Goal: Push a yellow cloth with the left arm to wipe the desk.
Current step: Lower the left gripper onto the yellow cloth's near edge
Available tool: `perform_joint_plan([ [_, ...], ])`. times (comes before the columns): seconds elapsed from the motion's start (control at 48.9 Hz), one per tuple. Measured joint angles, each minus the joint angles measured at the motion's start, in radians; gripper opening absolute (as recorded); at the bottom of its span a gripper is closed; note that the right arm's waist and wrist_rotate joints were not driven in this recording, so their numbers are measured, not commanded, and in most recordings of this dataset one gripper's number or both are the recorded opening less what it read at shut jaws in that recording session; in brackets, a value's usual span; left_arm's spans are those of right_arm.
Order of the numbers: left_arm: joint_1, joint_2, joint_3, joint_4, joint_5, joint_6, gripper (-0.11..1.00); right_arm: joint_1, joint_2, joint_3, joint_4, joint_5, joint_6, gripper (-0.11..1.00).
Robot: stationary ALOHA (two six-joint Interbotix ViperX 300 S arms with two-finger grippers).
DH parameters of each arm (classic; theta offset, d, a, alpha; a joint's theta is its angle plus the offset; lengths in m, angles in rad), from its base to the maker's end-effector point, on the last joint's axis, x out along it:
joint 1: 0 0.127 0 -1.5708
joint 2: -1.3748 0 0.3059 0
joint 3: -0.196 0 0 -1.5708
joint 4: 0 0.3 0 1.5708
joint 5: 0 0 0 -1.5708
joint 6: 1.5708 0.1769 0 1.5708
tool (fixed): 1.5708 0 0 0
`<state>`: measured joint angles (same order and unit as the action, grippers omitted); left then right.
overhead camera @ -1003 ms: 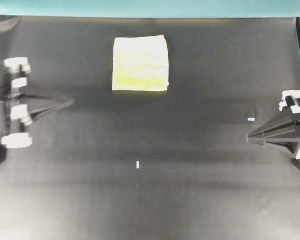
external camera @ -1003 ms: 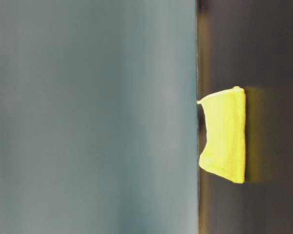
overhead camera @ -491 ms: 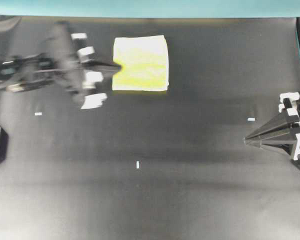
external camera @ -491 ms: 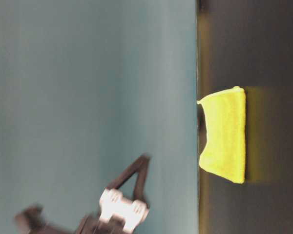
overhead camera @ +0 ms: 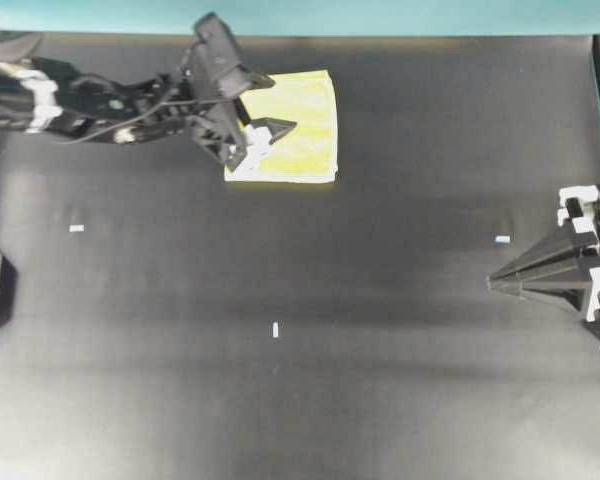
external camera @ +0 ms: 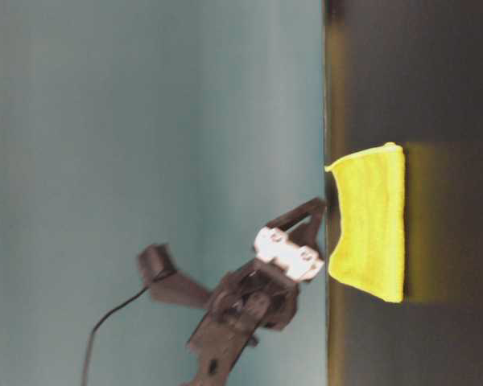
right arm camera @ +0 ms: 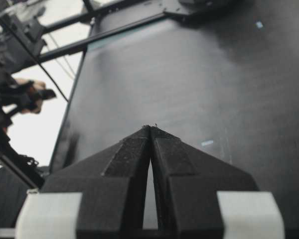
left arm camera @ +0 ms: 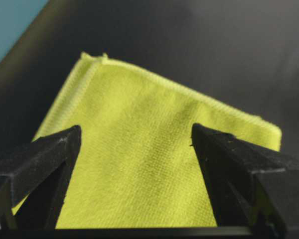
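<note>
The yellow cloth [overhead camera: 305,135] lies flat on the black desk [overhead camera: 330,380] near the far edge. The left arm [overhead camera: 110,100] reaches in from the left. Its gripper [overhead camera: 283,103] is open over the cloth's left half, one finger near the far edge and one over the cloth's middle. In the left wrist view the left gripper [left arm camera: 135,130] frames the cloth [left arm camera: 144,169], with nothing between the fingers. The table-level view shows the left gripper [external camera: 319,219] low beside the cloth [external camera: 374,233]; I cannot tell if they touch. The right gripper [overhead camera: 492,284] rests shut at the right edge, with its tips [right arm camera: 151,127] pressed together.
Small white marks sit on the desk at the left [overhead camera: 76,228], the middle [overhead camera: 276,330] and the right [overhead camera: 502,239]. A teal strip [overhead camera: 380,15] runs along the far edge just behind the cloth.
The left arm swung from the left edge up to the cloth and its jaws went from shut to wide open. The cloth and right arm have not moved.
</note>
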<state>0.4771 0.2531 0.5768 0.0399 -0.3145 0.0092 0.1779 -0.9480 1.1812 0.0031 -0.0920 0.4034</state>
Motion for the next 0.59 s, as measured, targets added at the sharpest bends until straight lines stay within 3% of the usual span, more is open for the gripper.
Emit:
perform_joint_plan([
  [0.225, 0.005, 0.095, -0.049, 0.000, 0.041, 0.000, 0.86, 0.000, -0.002, 0.000, 0.000, 0.000, 0.000, 0.00],
  [0.593, 0.005, 0.117, -0.026, 0.000, 0.052, -0.009, 0.86, 0.000, -0.002, 0.000, 0.000, 0.000, 0.000, 0.00],
])
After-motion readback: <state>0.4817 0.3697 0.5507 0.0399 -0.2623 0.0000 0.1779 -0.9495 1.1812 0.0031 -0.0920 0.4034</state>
